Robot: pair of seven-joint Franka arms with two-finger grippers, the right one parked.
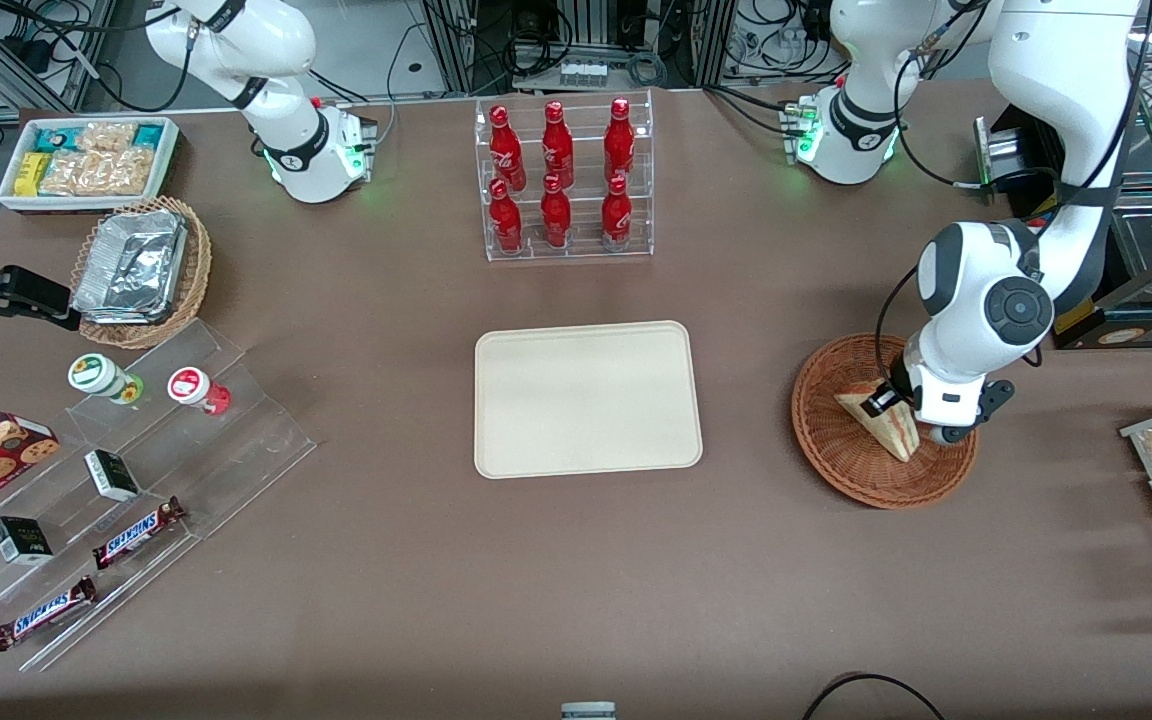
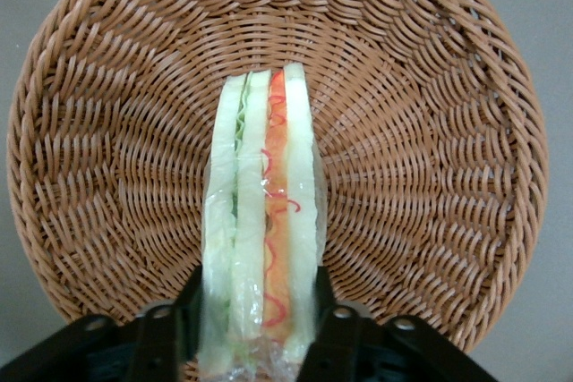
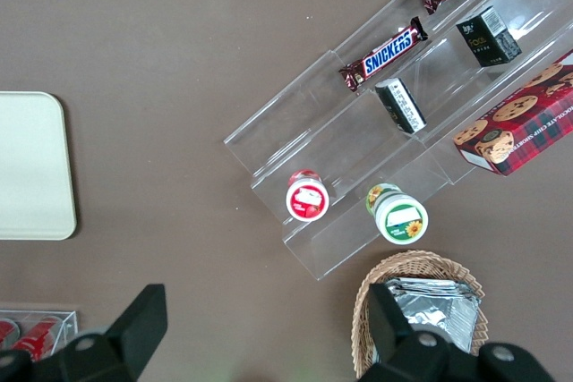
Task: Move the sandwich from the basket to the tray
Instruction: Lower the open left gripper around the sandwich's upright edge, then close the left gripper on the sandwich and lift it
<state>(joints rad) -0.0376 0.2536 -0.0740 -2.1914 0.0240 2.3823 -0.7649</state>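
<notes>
Sandwich (image 1: 880,418) sits wedged between the two black fingers (image 2: 336,337) of the left arm's gripper (image 1: 898,408), clamped on both bread faces, its red-orange and green filling layers showing along the edge in the wrist view. It is inside the reddish-brown wicker basket (image 1: 826,440), at the right of the front frame, toward the working arm's end of the table; whether its lower tip touches the weave I cannot tell. The cream-beige tray (image 1: 586,398) lies flat at the centre of the frame, well apart from the basket. Red cola bottles (image 1: 558,175) stand in a clear rack above the tray in the frame.
</notes>
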